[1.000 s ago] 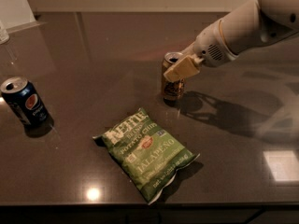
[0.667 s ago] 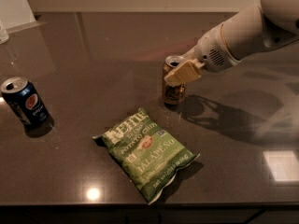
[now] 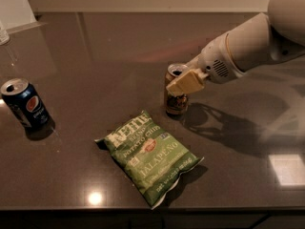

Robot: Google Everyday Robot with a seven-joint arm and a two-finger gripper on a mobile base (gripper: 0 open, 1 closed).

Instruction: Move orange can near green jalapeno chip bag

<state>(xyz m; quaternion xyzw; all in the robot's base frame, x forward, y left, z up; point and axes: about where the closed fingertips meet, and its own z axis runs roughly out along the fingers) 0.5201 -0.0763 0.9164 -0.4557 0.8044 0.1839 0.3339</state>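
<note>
- Cream plastic fingers [image 3: 187,82] of the gripper [image 3: 180,78] are opening at the upper half of the orange can [image 3: 176,104], one flat pad across its front.
- Cylindrical and metallic, the orange can is upright on the dark, glossy tabletop [image 3: 95,56], just beyond the green jalapeno chip bag [image 3: 150,156].
- Crinkled and pillow-shaped, the bag lies flat.
- Blue soda can [image 3: 26,104] stands well apart from both.
</note>
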